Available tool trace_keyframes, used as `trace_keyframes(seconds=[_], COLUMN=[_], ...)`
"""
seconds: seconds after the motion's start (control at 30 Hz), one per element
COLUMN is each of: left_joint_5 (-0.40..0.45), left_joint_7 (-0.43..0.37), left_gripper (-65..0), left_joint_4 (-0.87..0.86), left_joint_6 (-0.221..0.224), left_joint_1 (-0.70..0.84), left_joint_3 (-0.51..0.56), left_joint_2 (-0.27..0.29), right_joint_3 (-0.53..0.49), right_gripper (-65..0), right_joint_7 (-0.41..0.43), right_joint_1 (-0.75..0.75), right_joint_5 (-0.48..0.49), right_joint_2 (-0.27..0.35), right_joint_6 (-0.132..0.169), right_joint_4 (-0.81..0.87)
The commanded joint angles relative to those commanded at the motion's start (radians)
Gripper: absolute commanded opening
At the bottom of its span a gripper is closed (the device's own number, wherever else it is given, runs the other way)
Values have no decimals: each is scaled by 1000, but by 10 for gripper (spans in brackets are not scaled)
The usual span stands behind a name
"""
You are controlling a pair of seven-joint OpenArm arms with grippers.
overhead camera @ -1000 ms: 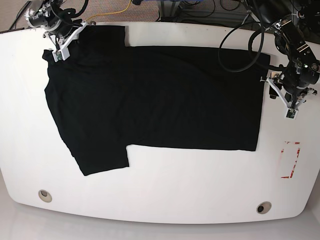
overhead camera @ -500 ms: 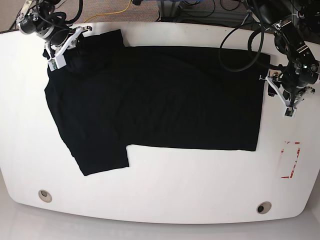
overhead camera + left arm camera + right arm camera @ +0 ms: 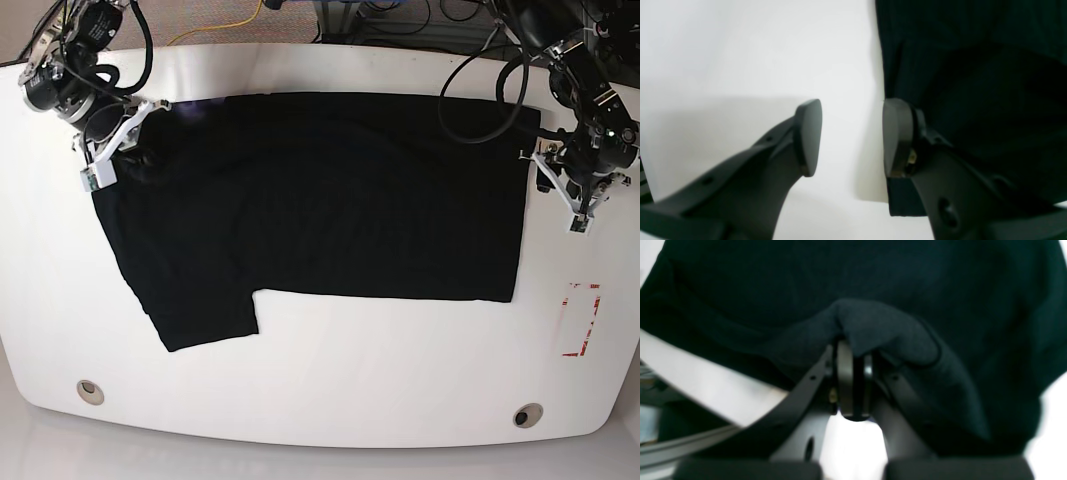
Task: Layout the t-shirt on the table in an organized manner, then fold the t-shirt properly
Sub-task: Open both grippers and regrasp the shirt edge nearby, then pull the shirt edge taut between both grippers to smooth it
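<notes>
Black short-sleeved cloth t-shirt [image 3: 330, 200] spread across upper and middle frame, on large glossy white tabletop [image 3: 380, 380] with curved edges. Right gripper [image 3: 853, 350], upper left of base view, clamped on bunched fold of t-shirt! Left gripper [image 3: 851, 136], upper right, fingers apart, hovering by shirt's side edge, cloth under one finger. One sleeve pointing down, lower left. Red tape rectangle [image 3: 593, 325] at right, round metal grommets [image 3: 528, 415] in both lower corners.
</notes>
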Motion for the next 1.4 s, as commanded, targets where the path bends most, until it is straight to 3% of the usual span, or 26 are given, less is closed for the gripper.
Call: trace_keyframes(seconds=[0.13,0.23,0.43,0.53,0.7,0.87,0.97,1.07,1.2,1.4], left_joint_5=[0,0,0,0,-2,-2,-6,-8,-8,-8], left_joint_7=[0,0,0,0,0,-2,-14,-84,-138,-138], left_gripper=[-376,-376,-376,-376,-376,-376,-374,-372,-371,-371], left_joint_4=[0,0,0,0,0,0,0,0,0,0], left_joint_6=[0,0,0,0,0,0,0,0,0,0], left_joint_1=[0,0,0,0,-2,8,41,81,118,123], left_joint_3=[0,0,0,0,0,-5,-5,-5,-2,-2], left_joint_2=[0,0,0,0,0,0,-2,-2,0,3], right_joint_3=[-2,-2,5,8,23,112,129,127,126,117], right_gripper=[-607,-499,-143,-3,0,-25,-32,-30,-33,-35], right_joint_7=[0,0,0,0,8,26,75,130,190,269], right_joint_1=[43,77,97,87,0,-75,-107,-120,-115,-77], right_joint_5=[-40,-71,-97,-101,-103,-130,-229,-350,-397,-397], right_joint_2=[12,26,51,69,129,140,133,120,103,121], right_joint_6=[0,0,0,0,0,0,0,0,0,0], right_joint_4=[-48,-91,-114,-94,-64,-71,-72,-78,-166,-367])
